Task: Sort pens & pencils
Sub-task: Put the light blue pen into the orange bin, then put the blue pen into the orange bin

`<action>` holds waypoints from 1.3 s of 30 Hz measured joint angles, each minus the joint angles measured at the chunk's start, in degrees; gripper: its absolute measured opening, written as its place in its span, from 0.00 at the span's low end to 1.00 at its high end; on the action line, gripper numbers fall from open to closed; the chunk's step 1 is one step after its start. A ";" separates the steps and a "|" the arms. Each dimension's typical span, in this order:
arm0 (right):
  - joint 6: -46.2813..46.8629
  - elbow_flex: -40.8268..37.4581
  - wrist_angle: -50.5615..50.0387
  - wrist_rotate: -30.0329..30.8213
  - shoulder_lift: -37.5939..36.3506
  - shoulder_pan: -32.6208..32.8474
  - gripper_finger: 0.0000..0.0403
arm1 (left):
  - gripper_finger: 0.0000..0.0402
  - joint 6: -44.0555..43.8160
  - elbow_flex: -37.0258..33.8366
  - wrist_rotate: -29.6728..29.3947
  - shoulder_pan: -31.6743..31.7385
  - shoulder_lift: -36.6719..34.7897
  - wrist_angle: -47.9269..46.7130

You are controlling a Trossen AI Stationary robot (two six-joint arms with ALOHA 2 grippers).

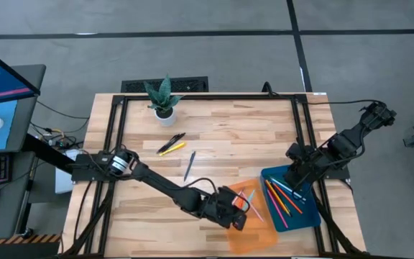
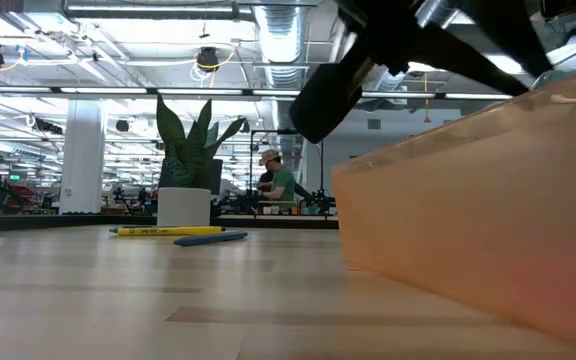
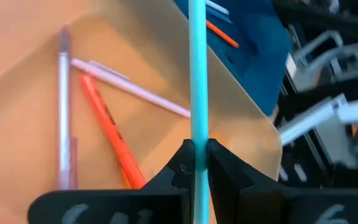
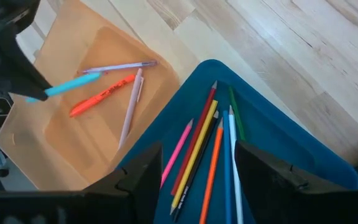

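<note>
Lower middle of the high view, over the orange tray (image 1: 254, 234) | my left pincer (image 3: 196, 163) is clamped on a light blue pen (image 3: 197, 74), gripped near one end | light, stiff, slick, so I'd pinch mid-barrel | right pincer (image 4: 194, 171) hangs wide over the blue tray (image 1: 315, 216) | more pens on the table (image 1: 228, 133)

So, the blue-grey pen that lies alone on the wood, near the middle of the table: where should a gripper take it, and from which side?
Probably mid-shaft, coming straight down from above. The blue-grey pen lies flat on the bare table, clear of the yellow pen, so fingers can close across its thin width.
</note>
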 joint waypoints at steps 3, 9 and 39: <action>-0.42 0.00 -0.01 0.00 0.00 0.00 0.55 | 0.03 -4.54 0.00 0.11 0.60 0.00 -0.82; -0.49 0.00 0.00 0.00 0.00 0.00 0.55 | 0.03 -8.31 -0.04 2.53 1.57 0.00 -4.28; -1.52 0.00 -0.02 0.00 -0.02 0.00 0.55 | 0.35 -11.49 -0.02 0.11 1.60 -12.79 -28.33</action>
